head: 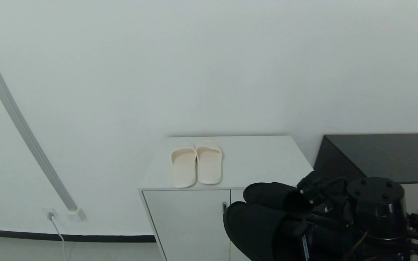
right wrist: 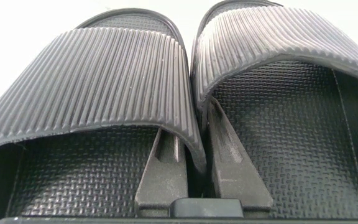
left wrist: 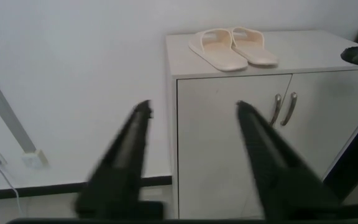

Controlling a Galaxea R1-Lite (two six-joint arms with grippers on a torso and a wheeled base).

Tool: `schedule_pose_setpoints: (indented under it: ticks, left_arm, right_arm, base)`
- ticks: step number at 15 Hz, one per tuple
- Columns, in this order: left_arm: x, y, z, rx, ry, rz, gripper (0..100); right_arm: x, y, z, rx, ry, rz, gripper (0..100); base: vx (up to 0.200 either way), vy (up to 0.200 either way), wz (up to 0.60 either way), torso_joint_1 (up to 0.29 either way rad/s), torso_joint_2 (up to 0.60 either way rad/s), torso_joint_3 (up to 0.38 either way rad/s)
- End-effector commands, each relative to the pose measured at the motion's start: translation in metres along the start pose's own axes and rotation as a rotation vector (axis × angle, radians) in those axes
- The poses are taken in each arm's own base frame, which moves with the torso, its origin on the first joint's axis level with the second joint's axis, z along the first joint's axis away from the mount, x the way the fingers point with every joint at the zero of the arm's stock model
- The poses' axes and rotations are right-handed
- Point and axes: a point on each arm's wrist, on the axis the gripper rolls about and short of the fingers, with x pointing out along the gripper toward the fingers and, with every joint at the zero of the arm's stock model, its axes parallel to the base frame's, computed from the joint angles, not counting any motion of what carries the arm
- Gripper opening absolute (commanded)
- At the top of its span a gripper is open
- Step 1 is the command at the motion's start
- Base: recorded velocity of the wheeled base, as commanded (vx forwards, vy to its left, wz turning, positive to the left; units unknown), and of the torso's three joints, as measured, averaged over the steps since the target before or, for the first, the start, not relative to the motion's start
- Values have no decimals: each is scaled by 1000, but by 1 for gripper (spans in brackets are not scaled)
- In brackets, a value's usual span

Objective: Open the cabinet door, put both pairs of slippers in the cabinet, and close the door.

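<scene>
Slippers come in two pairs. The black slippers (head: 267, 214) are in the right hand (right wrist: 190, 127), which is clenched on them: one finger lies in each footbed, under the ribbed straps, and the two pinch the pair's adjoining inner edges together. The pair is held side by side with toes pointing away from the wrist. In the head view it hangs in front of the cabinet's (head: 259, 159) right door, near the top edge and covering most of that door.

The cream slippers (head: 196, 166) lie flat on the cabinet top, toward its left half, touching each other, toes toward the wall. They are well apart from both hands.

Both doors are shut. The left door (head: 187, 221) is in plain view, and the two handles (left wrist: 283, 109) stand upright side by side at the middle seam.

The left hand (left wrist: 192, 107) is released, its fingers (left wrist: 135, 134) spread wide with nothing between them. It sits off the cabinet's left front corner, apart from the cabinet and above the level of the cream pair.

A wall socket (head: 50, 214) with a cable is left of the cabinet.
</scene>
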Motion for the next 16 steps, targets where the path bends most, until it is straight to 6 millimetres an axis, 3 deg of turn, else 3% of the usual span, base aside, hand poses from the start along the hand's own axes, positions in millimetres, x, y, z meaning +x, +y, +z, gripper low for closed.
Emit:
schedule_pose_setpoints:
  ticks: [1,10,16]
  left_arm:
    - [0,0,0,-1,1,0,100]
    - [0,0,0,0,1,0,100]
    - [0,0,0,0,1,2,100]
  right_arm:
    - [2,0,-4,0,18,-2,0]
    - [0,0,-4,-2,17,-2,0]
    - [0,-1,-6,-8,19,1,0]
  base:
    - [0,0,0,-154,354,193]
    - [0,0,0,-162,371,208]
    - [0,0,0,-223,533,304]
